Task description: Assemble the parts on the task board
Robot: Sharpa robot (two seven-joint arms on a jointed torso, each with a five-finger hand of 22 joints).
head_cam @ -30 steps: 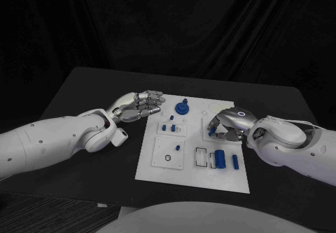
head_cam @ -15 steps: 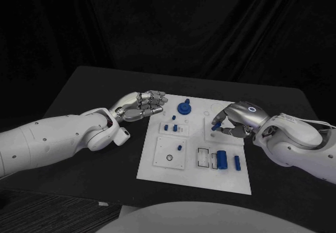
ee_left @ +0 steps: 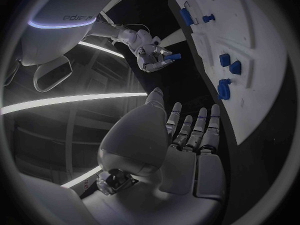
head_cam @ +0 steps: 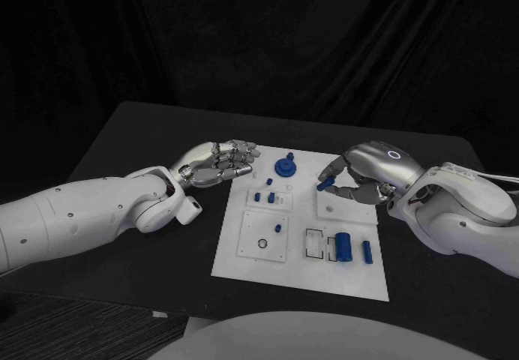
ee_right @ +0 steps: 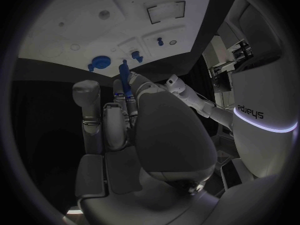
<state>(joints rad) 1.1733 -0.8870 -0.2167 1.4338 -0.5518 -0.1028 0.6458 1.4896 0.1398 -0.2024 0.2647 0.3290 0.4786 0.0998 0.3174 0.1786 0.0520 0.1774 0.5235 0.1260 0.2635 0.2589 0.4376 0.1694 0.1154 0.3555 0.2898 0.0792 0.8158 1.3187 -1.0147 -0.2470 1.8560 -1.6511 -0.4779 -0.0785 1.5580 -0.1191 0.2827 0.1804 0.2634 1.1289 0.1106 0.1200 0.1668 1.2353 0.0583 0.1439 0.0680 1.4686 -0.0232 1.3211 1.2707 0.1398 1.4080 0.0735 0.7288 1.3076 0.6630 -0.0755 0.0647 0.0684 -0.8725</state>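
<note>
The white task board [head_cam: 283,264] lies mid-table. My right hand [head_cam: 366,177] hovers above the board's far right part and pinches a small blue peg [head_cam: 325,182] between thumb and finger; the peg [ee_left: 173,56] hangs clear of the board [ee_left: 250,60] and stands up between the fingertips [ee_right: 125,80] in the right wrist view. My left hand [head_cam: 220,162] stays by the board's far left corner, fingers open, holding nothing. Other blue parts on the board: a round knob [head_cam: 286,165], four short pegs [head_cam: 265,198], a cylinder [head_cam: 342,245] and a bar [head_cam: 366,251].
The black table [head_cam: 141,142] runs round the board on all sides. My left forearm [head_cam: 97,217] lies over the table's left side, my right forearm [head_cam: 465,210] over its right. Empty sockets and slots [head_cam: 261,244] show on the board's near half.
My right hand has risen off the board's right side with the blue peg and drawn back toward the far right. The left hand has stayed put.
</note>
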